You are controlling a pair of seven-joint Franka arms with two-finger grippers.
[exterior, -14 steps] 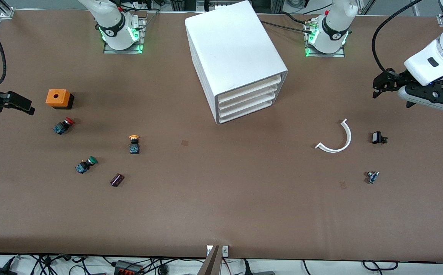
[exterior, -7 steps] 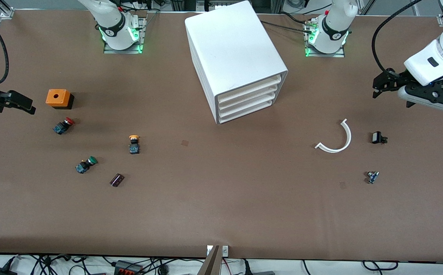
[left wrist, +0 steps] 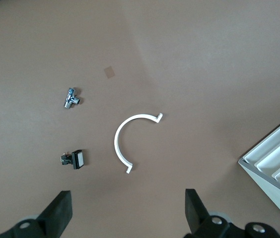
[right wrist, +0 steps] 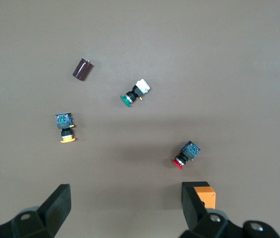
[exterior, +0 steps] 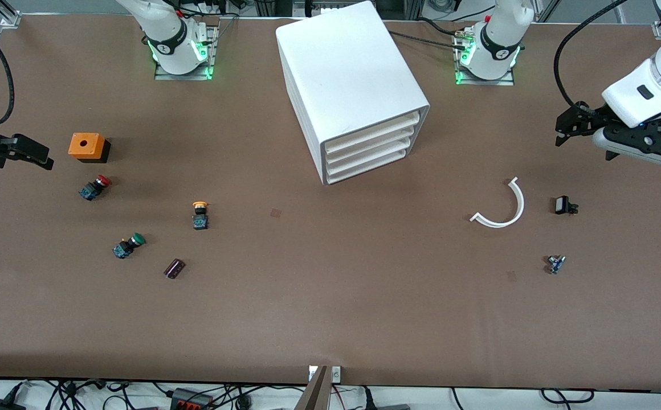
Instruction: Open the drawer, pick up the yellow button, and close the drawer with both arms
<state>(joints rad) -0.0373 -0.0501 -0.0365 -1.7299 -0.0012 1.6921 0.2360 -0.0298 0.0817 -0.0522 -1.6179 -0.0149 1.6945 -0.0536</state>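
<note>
The white cabinet (exterior: 353, 85) stands mid-table between the arms' bases, its four stacked drawers (exterior: 367, 151) all shut. A corner of it shows in the left wrist view (left wrist: 279, 163). The yellow-capped button (exterior: 199, 215) lies on the table toward the right arm's end, and also shows in the right wrist view (right wrist: 65, 128). My right gripper (exterior: 37, 156) is open and empty, in the air near the orange box (exterior: 86, 146). My left gripper (exterior: 564, 131) is open and empty, over the left arm's end of the table.
A red-capped button (exterior: 94, 187), a green-capped button (exterior: 128, 246) and a dark cylinder (exterior: 174, 268) lie around the yellow one. A white curved piece (exterior: 501, 206), a small black part (exterior: 564, 205) and a metal fitting (exterior: 555, 263) lie toward the left arm's end.
The right gripper has shifted very slightly. Nothing on the table has moved.
</note>
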